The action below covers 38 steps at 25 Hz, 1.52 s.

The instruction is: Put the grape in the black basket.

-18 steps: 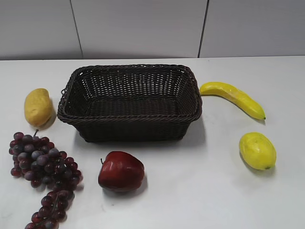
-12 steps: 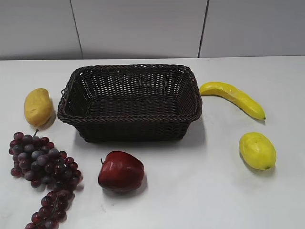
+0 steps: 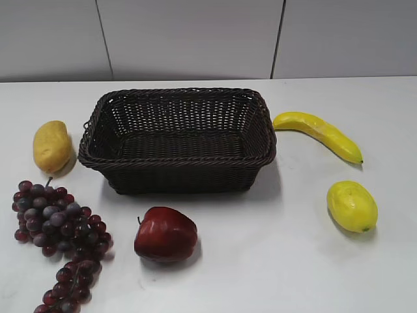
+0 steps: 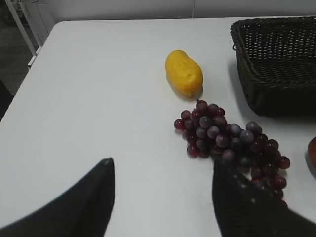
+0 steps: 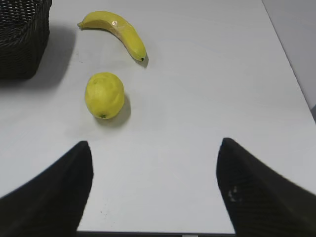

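Dark purple-red grape [image 3: 58,241] down at the near left of the white table [image 3: 260,261], broad end farther off, thin tail trailing toward the near edge. Well outside the black basket [image 3: 177,140], which sits mid-table, farther back and to the right, nothing visible inside. Red apple [image 3: 165,233] just right of the bunch, in front of the basket, not touching either. Yellow mango [image 3: 52,146] beyond the grapes, close by the basket's left wall. Over on the right, banana [image 3: 318,134] far, lemon [image 3: 352,206] nearer, both apart from the basket.

From the left wrist: left gripper [image 4: 163,197] spread wide, gripping nothing, grapes [image 4: 232,143] ahead and slightly right of it. From the right wrist: right gripper [image 5: 154,192] likewise parted and bare, above open table, lemon [image 5: 104,95] and banana [image 5: 116,30] ahead to its left.
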Available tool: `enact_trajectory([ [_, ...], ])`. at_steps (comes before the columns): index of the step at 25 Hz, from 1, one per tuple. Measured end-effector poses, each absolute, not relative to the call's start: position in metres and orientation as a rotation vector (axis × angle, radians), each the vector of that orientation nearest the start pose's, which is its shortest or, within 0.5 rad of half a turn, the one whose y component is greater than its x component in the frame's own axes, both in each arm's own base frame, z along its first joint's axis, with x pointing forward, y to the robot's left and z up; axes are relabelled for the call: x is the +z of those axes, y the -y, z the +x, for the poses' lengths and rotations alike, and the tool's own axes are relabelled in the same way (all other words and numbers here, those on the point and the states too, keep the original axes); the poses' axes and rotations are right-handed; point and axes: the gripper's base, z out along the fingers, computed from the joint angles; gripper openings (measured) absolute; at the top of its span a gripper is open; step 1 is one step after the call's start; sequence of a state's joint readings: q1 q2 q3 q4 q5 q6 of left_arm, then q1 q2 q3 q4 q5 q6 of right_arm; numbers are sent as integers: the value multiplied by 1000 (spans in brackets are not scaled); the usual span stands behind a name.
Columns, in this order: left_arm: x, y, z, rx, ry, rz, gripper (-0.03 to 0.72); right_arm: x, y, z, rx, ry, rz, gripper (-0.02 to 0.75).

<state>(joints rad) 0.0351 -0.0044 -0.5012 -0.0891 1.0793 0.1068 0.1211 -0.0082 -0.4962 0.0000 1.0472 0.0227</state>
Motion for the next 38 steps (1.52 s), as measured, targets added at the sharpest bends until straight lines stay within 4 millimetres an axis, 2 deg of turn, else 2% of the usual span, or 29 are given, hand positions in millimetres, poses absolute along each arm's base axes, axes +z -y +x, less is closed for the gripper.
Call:
enact_trajectory([
  [3, 279, 9, -3, -46, -2059, 79, 588, 277, 1, -5, 91, -2025, -100, 590],
  [6, 292, 11, 9, -88, -2090, 75, 590, 277, 1, -5, 91, -2025, -100, 590],
  [11, 312, 14, 47, -171, -2178, 68, 592, 277, 1, -5, 91, -2025, -100, 590],
  [15, 309, 20, 81, -295, -2298, 38, 592, 277, 1, -5, 91, -2025, -100, 590],
  [21, 277, 26, 137, -424, -2577, -54, 592, 277, 1, -5, 91, -2025, -100, 590],
  [28, 232, 28, 191, -488, -2730, -103, 592, 277, 1, -5, 91, -2025, -100, 590],
  [34, 195, 29, 218, -509, -2818, -150, 592, 277, 1, -5, 91, -2025, -100, 590],
  [38, 180, 30, 230, -525, -2808, -161, 610, 277, 1, -5, 91, -2025, -100, 590],
])
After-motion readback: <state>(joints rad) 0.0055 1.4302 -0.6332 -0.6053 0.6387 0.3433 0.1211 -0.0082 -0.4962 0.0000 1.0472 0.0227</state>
